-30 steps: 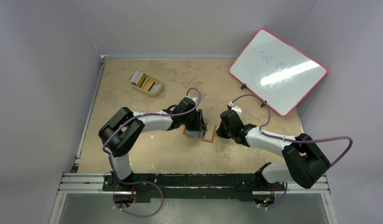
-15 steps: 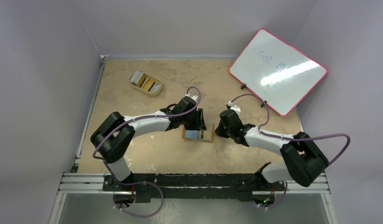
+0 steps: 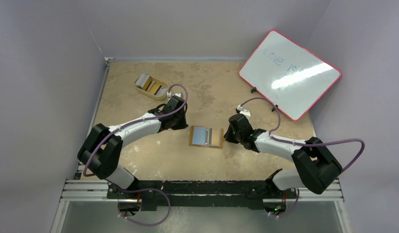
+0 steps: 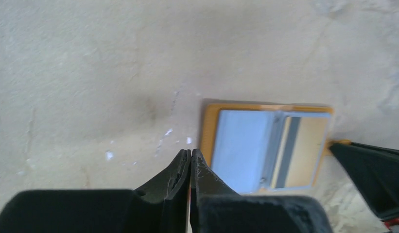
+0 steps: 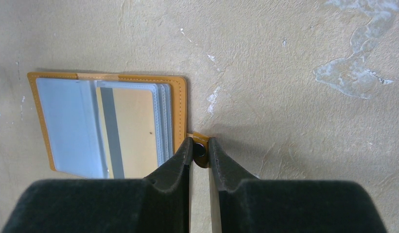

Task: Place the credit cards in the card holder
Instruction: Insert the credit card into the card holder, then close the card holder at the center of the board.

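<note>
Shut and empty, the left gripper (image 4: 189, 153) is pulling back from the holder (image 3: 206, 137), which is lying open on the bench (image 3: 212, 87) with a gold card (image 5: 131, 131) inside, to the holder's left side, while the right gripper (image 5: 200, 143) is pinching the holder's tab (image 5: 201, 152).

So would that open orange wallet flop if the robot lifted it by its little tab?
Probably floppy: the card holder lies thin and flat with stacked clear sleeves, so it would likely sag or fold shut. It looks light, so a push should slide it across the table. The right gripper pinches only its small tab, which may slip.
</note>
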